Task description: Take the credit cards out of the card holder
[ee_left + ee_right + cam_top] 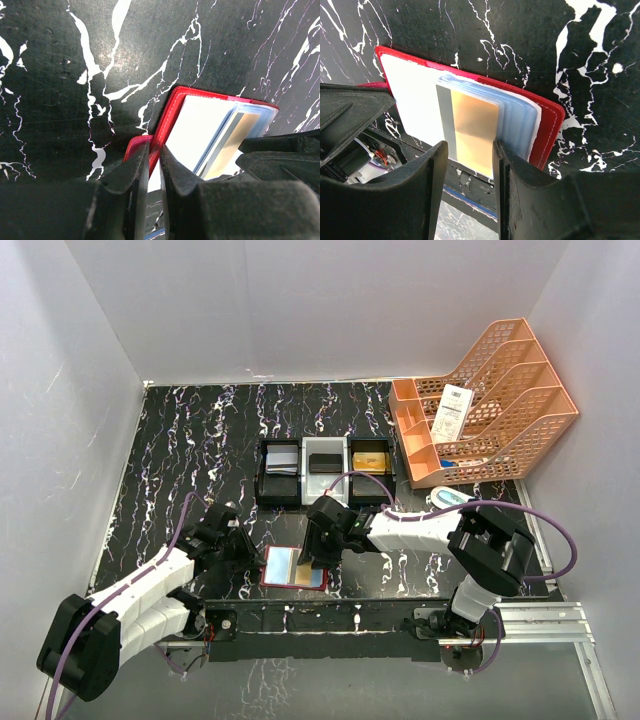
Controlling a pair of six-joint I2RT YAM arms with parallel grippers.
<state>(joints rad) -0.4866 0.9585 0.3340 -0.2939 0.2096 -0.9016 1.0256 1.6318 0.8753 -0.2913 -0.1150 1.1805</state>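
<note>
The dark-red card holder (268, 578) lies open near the table's front edge, with clear sleeves fanned out inside. My left gripper (154, 148) is shut on the card holder's (170, 112) left red edge, and its fingers (129, 172) pinch the leather. An orange-gold credit card (472, 125) with a grey stripe lies in the top sleeve. My right gripper (470, 147) stands open over this card. Its right finger (505, 165) touches the card's right edge, and the left finger covers part of the stripe. From above, the right gripper (322, 548) sits over the holder's right half.
A black-and-white three-compartment tray (262, 472) holding cards stands behind the holder. An orange mesh file rack (490, 400) fills the back right. White walls close the table on three sides. The black front rail (330, 615) runs just below the holder.
</note>
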